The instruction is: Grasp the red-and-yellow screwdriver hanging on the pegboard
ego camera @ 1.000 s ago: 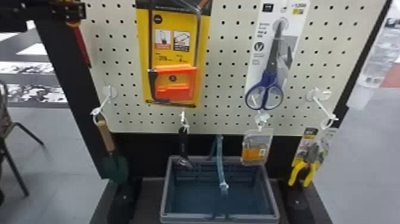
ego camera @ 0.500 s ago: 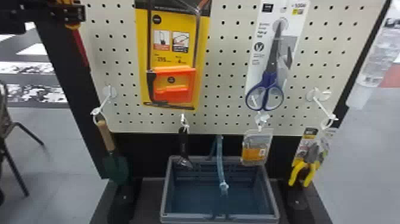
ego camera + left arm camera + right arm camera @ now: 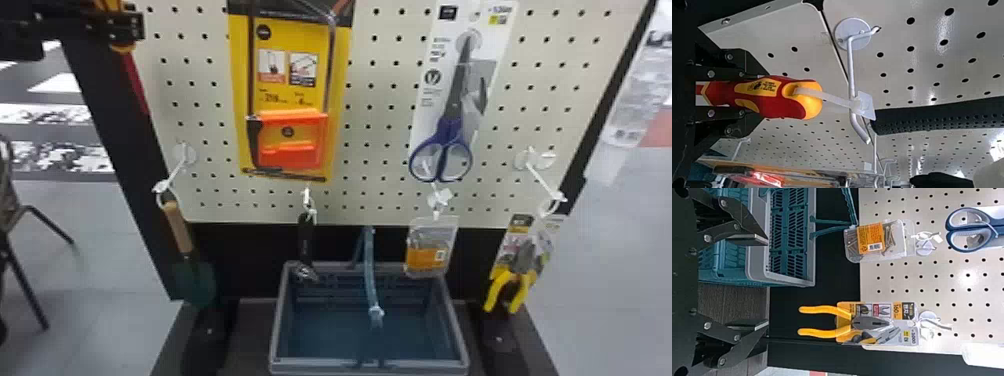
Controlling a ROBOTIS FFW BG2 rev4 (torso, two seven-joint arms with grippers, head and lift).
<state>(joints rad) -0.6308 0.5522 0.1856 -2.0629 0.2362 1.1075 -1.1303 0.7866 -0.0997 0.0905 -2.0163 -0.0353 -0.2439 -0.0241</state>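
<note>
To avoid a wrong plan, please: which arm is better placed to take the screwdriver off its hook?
Left, I judge: its end effector is closed on the red-and-yellow screwdriver. The right end effector is open, facing the pliers.

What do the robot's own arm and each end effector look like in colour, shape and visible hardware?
The left arm is black and blocky. The left end effector and right end effector are black too, with angular, hinged links and round silvery screws. The right one's links taper towards flat pads with pale grey edges.
</note>
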